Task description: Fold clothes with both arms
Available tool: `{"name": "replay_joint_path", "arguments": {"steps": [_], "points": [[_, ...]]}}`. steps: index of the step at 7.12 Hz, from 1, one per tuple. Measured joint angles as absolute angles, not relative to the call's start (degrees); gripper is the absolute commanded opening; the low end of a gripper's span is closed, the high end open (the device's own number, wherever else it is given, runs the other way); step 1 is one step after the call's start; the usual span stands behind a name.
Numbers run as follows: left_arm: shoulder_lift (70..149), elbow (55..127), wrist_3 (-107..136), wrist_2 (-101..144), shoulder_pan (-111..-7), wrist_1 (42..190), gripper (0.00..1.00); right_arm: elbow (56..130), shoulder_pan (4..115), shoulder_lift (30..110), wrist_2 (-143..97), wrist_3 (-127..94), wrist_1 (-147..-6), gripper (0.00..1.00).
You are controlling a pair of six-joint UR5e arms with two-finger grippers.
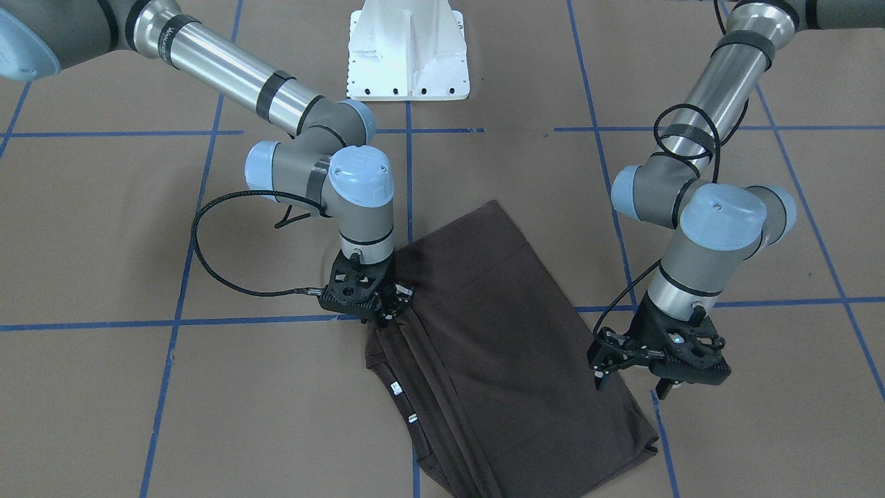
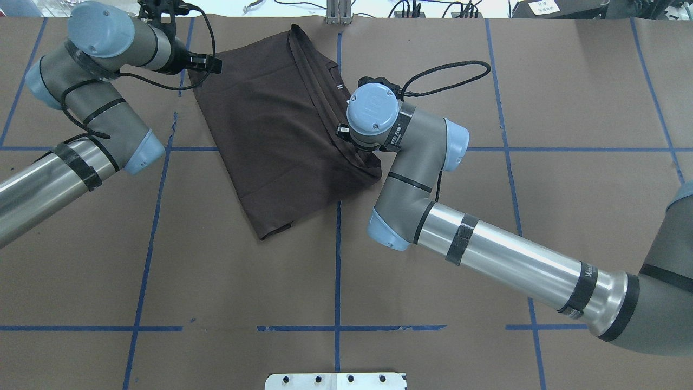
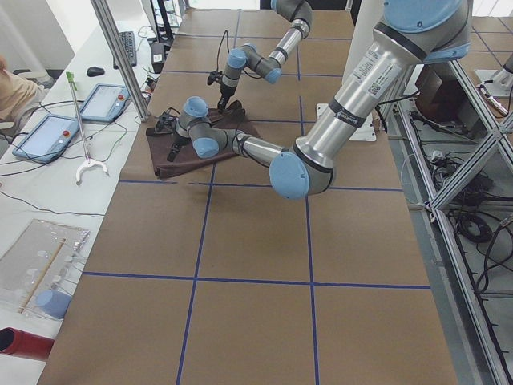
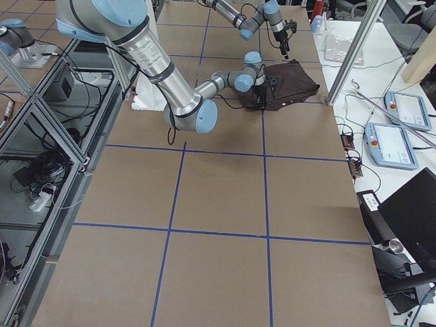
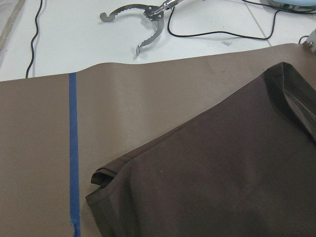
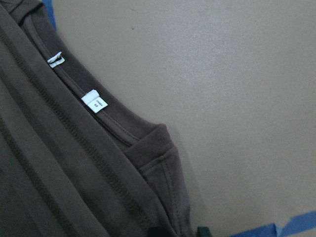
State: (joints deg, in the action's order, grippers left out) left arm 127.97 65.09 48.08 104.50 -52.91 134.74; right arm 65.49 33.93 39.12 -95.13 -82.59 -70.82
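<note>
The dark brown T-shirt lies folded into a long shape near the table's far edge, also seen from overhead. Its collar with white tags faces the right arm. My right gripper is low at the shirt's collar-side edge, where pleats run out from it. In the right wrist view its fingertips stand close together on the fabric edge. My left gripper is open and empty, held above the shirt's opposite corner. The left wrist view shows that corner below it.
The white pedestal base stands at the robot's side of the table. Blue tape lines cross the brown table cover. A metal grabber tool and cables lie on the white bench just past the table's far edge.
</note>
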Motion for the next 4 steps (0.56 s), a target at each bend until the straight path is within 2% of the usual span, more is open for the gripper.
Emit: {"name": "replay_joint_path", "arguments": {"steps": [4], "points": [[127.89, 65.19, 48.08, 104.50, -52.91, 134.77, 1.00, 67.63, 34.03, 39.13, -95.36, -83.03, -71.18, 0.00]]}}
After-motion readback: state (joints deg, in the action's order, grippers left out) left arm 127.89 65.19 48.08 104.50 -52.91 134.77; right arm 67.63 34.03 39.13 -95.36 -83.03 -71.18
